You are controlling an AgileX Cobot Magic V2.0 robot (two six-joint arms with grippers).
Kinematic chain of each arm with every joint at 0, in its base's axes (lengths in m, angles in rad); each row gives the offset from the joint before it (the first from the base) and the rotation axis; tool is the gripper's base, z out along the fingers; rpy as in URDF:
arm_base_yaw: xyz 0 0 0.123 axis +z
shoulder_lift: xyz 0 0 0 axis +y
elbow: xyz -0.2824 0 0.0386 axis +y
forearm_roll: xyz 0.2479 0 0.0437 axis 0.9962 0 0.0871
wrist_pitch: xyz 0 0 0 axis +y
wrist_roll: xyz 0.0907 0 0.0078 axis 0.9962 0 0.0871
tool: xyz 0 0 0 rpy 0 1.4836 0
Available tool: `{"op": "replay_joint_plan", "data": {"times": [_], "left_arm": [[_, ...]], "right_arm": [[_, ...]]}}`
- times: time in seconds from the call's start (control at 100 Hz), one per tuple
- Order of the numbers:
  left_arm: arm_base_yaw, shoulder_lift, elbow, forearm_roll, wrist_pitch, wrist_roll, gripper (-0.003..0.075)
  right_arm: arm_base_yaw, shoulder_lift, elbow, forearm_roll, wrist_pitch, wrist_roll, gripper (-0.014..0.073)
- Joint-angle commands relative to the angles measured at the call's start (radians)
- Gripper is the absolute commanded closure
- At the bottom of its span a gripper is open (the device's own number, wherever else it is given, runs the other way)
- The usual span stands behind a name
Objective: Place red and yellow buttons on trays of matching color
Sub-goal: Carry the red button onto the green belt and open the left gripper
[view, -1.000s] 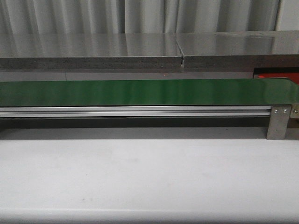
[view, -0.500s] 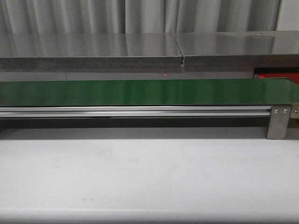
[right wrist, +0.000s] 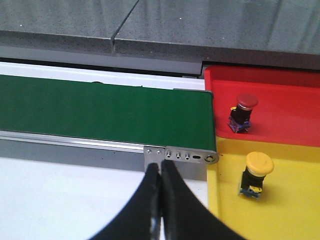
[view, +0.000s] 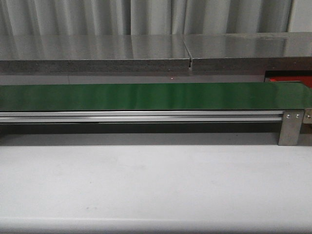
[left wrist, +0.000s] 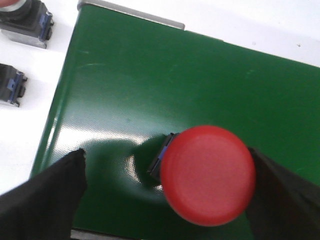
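In the left wrist view a red button (left wrist: 207, 175) with a dark base stands on the green belt (left wrist: 165, 85). My left gripper (left wrist: 166, 155) is open around it; one black finger is close against the cap, the other (left wrist: 50, 197) stands well apart. In the right wrist view the red tray (right wrist: 290, 95) holds a red button (right wrist: 243, 112), and the yellow tray (right wrist: 295, 210) holds a yellow button (right wrist: 256, 175). My right gripper (right wrist: 160, 167) is shut and empty above the white table, near the belt's end. The front view shows no gripper, only a strip of the red tray (view: 290, 79).
Two more buttons (left wrist: 25, 22) (left wrist: 10, 85) lie on the white table beside the belt's end. A grey metal bracket (view: 291, 127) holds the belt frame at the right. A grey shelf (view: 97, 53) runs behind the belt (view: 146, 96).
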State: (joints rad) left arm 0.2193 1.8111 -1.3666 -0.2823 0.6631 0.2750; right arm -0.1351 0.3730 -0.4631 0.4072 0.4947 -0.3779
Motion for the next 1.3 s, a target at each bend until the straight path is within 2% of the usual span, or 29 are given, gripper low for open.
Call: {"op": "replay_joint_plan", "data": {"times": [0.0,0.22,0.47,0.72,1.29], "left_arm": [[-0.006,-0.083,-0.037,-0.032,-0.033,-0.001,0.0127],[-0.006,-0.15,-0.101,-0.098,0.004,-0.001,0.0127],[0.009,-0.172,-0.179,-0.039,0.048,-0.001,0.0127],[0.104,-0.149,-0.179,0.048,0.058,-0.001,0.0127],[0.354,0.015,-0.176,0.049,0.048,-0.001,0.0133]], "right_arm": [[0.0,0.004,-0.025,0.021,-0.077,-0.008,0.0711],[0.0,0.004,-0.025,0.021,-0.077,-0.008,0.0711],[0.0,0.004,-0.025,0.021,-0.077,-0.008,0.0711],[0.0,0.004,-0.025,0.021,-0.077,-0.008,0.0711],[0.0,0.004,-0.025,0.021,-0.077,-0.008,0.0711]]}}
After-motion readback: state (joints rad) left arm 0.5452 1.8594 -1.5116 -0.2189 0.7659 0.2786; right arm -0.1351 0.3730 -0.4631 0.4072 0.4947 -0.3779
